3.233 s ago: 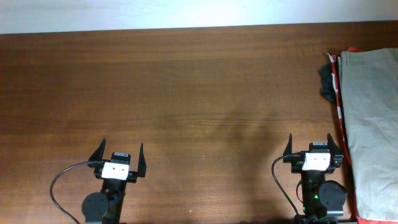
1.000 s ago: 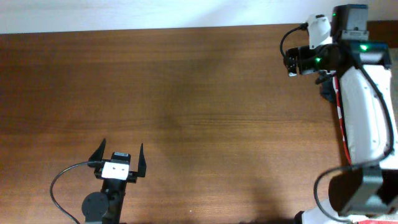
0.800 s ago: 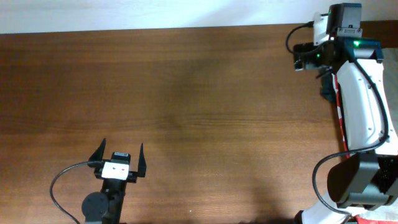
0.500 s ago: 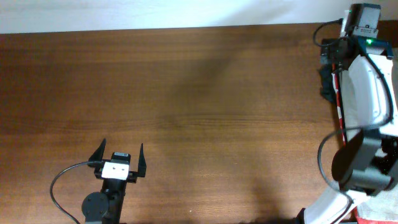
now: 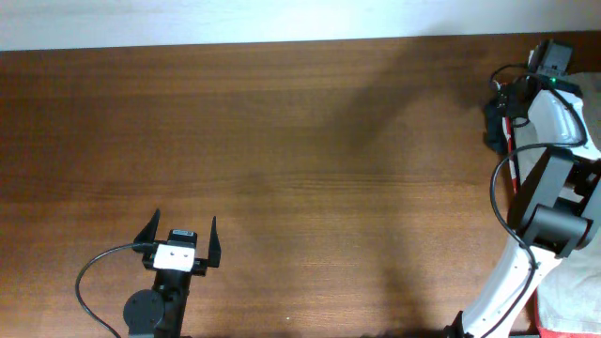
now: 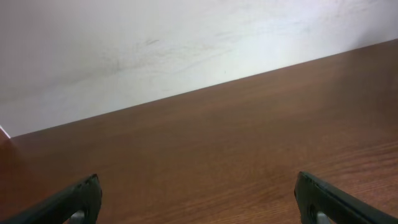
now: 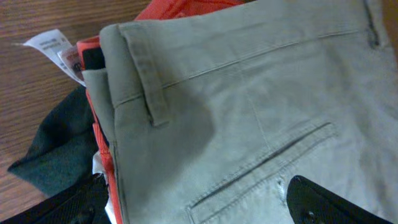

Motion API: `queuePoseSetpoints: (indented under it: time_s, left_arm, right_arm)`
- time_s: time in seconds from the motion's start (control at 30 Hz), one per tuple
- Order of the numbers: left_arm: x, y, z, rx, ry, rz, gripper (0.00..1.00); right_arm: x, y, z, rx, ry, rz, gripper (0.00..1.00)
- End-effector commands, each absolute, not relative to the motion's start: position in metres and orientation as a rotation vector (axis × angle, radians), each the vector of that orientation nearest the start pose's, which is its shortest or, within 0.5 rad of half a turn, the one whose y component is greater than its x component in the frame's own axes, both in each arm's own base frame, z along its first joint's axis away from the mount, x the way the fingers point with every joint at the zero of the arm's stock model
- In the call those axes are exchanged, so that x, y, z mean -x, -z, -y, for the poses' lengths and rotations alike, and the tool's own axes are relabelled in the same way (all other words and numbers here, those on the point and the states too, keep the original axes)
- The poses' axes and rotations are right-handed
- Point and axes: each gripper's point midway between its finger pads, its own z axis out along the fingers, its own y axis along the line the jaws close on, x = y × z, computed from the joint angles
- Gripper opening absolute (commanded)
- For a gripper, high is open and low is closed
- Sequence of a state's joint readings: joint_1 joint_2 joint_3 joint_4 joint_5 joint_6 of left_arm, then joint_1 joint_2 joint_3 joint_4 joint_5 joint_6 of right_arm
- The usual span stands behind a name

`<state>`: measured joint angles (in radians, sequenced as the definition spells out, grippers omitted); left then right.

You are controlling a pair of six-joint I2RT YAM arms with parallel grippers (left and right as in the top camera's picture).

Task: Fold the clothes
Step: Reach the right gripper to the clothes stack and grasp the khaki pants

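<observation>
Right arm has swung up to the far-right corner of the table (image 5: 282, 141). Your right gripper (image 7: 199, 202) hangs spread and empty, right over the khaki shorts (image 7: 249, 93) at the waistband. The shorts seem to run long along the right edge. Left gripper (image 5: 181, 230) spread too, well apart, so grab with the right.
</observation>
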<state>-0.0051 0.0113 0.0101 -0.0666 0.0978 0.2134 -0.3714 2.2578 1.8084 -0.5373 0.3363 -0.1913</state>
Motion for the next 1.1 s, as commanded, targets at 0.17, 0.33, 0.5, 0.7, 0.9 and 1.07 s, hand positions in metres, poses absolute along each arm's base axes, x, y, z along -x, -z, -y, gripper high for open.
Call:
queuePoseSetpoints:
  time_s: [0.17,0.33,0.5,0.7,0.9,1.07]
  left_arm:
    - [-0.245,-0.159,0.021,-0.267,-0.071,-1.62,0.99]
    - [-0.245,-0.159,0.021,-0.267,-0.071,-1.62,0.99]
    - [-0.245,-0.159,0.021,-0.267,-0.071,-1.62,0.99]
    - [-0.245,-0.159,0.021,-0.267,-0.071,-1.62,0.99]
    - [-0.245,-0.159,0.021,-0.267,-0.071,-1.62,0.99]
    - [-0.245,-0.159,0.021,-0.267,-0.071,-1.62,0.99]
  right_arm:
    - [-0.508,-0.053,0.259,-0.281,0.68,-2.617,0.91]
    - [-0.507,-0.052,0.259,-0.281,0.68,-2.621,0.58]
    - [-0.507,-0.052,0.259,-0.303,0.674,-2.615,0.49]
    - [-0.508,-0.055,0.259,-0.353,0.661,-2.599,0.18]
    - [-0.51,-0.065,0.259,-0.4,0.646,-2.57,0.04]
    - [-0.511,-0.076,0.259,-0.483,0.622,-2.528,0.04]
